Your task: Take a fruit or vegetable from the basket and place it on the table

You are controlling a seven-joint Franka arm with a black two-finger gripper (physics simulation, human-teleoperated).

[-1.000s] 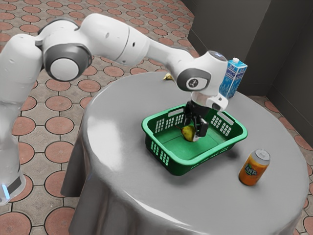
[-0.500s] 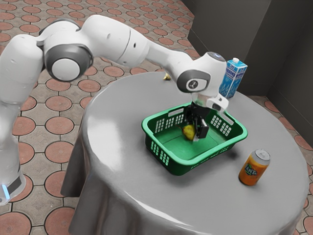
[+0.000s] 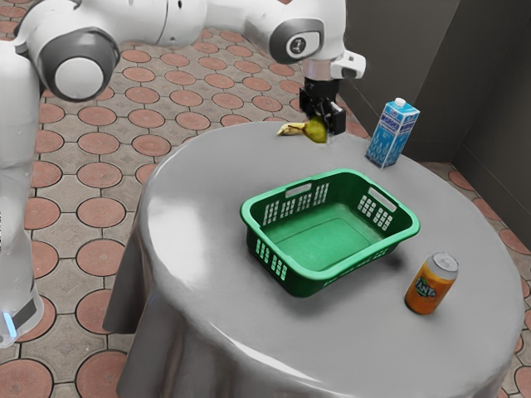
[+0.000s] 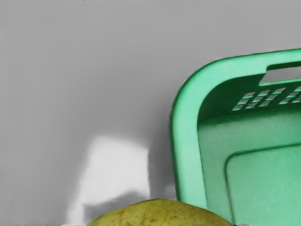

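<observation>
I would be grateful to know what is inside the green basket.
The basket shows bare green floor and no fruit; its near wall hides a strip of floor, so that part I can't vouch for. The pear is in my gripper, outside the basket.

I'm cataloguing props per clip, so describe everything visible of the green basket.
The basket is green and looks plastic: rectangular, open-topped, with rounded corners, a thick smooth rim, grid-like holes in its walls and handle slots under the rim. A line outlines a panel on its floor. It looks empty. It stands upright on the gray table; the claw is clear of it.
</observation>
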